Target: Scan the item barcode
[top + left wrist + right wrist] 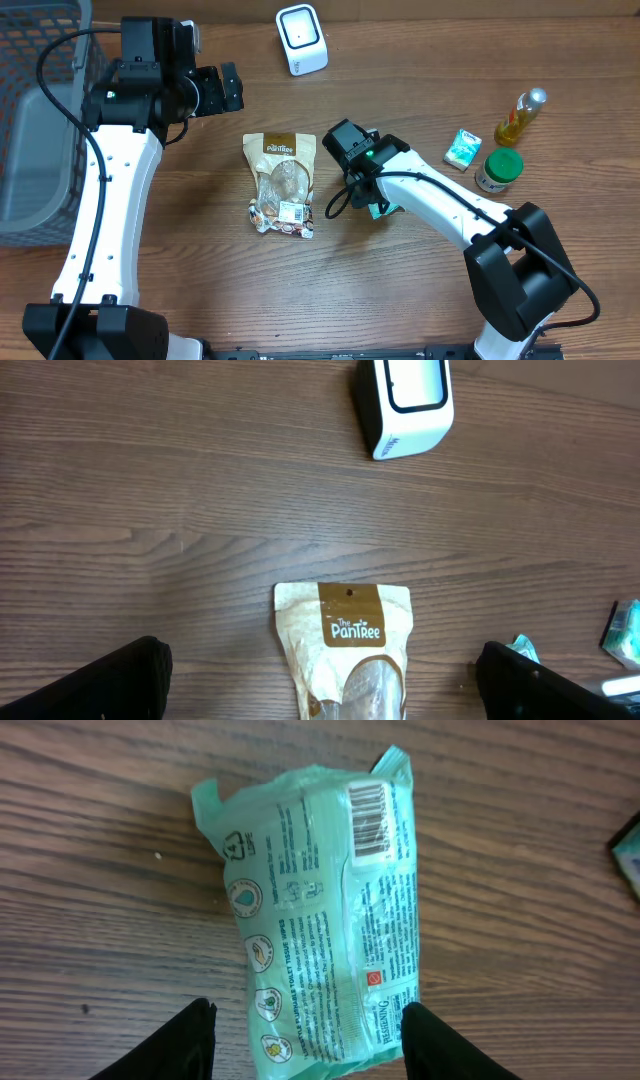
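Mid-right on the wooden desk [100, 870] the mint-green plastic wipes pack [320, 920] lies flat under the right hand [308, 1025], which straddles its near end. Long axis points away, barcode [370, 815] up at far end; can't tell if clamped. Farther off, left hand [228, 88] gapes wide, empty; white box scanner [301, 38] far centre.

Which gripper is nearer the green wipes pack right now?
Right. The right gripper sits directly over the wipes pack, fingers either side; the left gripper is far off, beyond the snack pouch.
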You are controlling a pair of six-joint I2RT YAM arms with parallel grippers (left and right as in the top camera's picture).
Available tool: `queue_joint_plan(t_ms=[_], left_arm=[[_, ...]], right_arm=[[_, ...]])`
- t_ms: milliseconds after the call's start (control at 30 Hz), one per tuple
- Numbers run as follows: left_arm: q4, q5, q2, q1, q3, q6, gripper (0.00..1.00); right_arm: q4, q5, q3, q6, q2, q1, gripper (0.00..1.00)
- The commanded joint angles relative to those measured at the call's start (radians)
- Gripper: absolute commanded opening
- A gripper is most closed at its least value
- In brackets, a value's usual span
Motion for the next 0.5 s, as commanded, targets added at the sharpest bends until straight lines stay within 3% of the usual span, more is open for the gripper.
queue_joint_plan(t_ms=[0, 467], left_arm=[[0.002, -0.002, 0.0, -0.004, 0.013, 0.023, 0.99], [0.002, -0.002, 0.0, -0.004, 0.013, 0.023, 1.0]], right_arm=[[0.022, 0.01, -0.041, 0.011, -0.002, 0.0, 0.56], [0.155, 0.01, -0.162, 0.011, -0.002, 0.0, 0.4]])
